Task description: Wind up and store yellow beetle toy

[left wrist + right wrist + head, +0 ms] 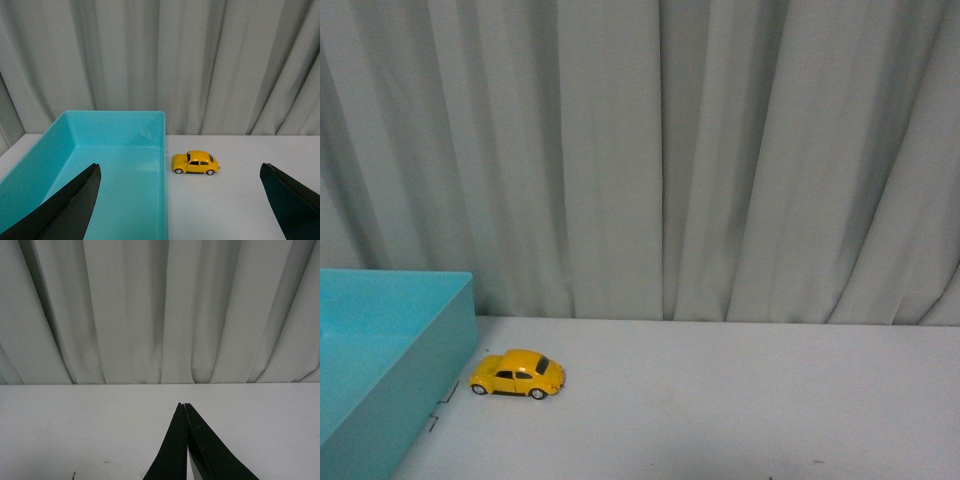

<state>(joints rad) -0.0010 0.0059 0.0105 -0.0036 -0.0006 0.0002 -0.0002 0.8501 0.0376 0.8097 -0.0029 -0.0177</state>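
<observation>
The yellow beetle toy (pixel 517 374) stands on its wheels on the white table, just right of the turquoise box (pixel 395 350). In the left wrist view the toy (pixel 195 162) sits ahead of my left gripper (pixel 181 167), beside the box's right wall (pixel 163 165). The left gripper is open wide and empty, one black finger (pixel 65 210) over the box, the other (pixel 292 202) over the table. My right gripper (pixel 184 405) is shut and empty over bare table; the toy does not show in its view. Neither arm shows in the front view.
A grey pleated curtain (pixel 660 160) hangs along the table's far edge. The turquoise box interior (pixel 115 185) holds nothing visible. White tabletop (pixel 750 410) stretches to the right of the toy.
</observation>
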